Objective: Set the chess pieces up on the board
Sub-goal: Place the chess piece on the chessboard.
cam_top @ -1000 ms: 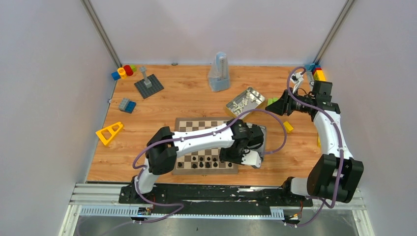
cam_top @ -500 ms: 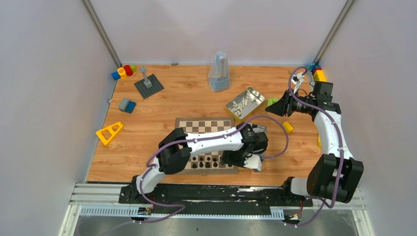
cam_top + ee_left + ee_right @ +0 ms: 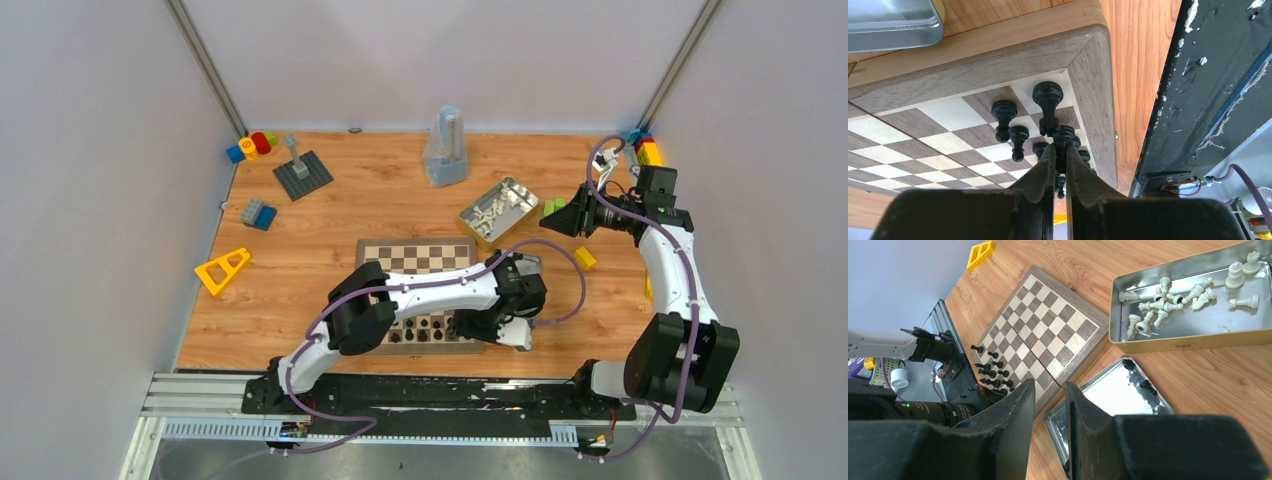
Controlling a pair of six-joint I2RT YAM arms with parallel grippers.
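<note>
The board [image 3: 415,255] lies mid-table, with black chess pieces [image 3: 420,328] standing in its near rows. My left gripper [image 3: 464,325] reaches low over the board's near right corner. In the left wrist view my left gripper [image 3: 1060,159] is shut on a black chess piece [image 3: 1064,136] just above the corner squares, beside other black pieces [image 3: 1048,97]. My right gripper [image 3: 550,221] hovers right of the gold tin [image 3: 520,187] of white chess pieces [image 3: 1158,305]. In its own view my right gripper [image 3: 1050,390] is open with nothing between the fingers.
A silver tray [image 3: 1108,395] holding two black pieces [image 3: 1147,386] lies right of the board. A grey studded plate [image 3: 302,174], toy blocks [image 3: 252,145], a yellow triangle [image 3: 222,270] and a clear bag [image 3: 445,150] sit further off. A black rail [image 3: 1198,75] borders the board's near edge.
My left arm has lowered, bringing the held black piece down to the board's near right corner. My right gripper has stayed in place.
</note>
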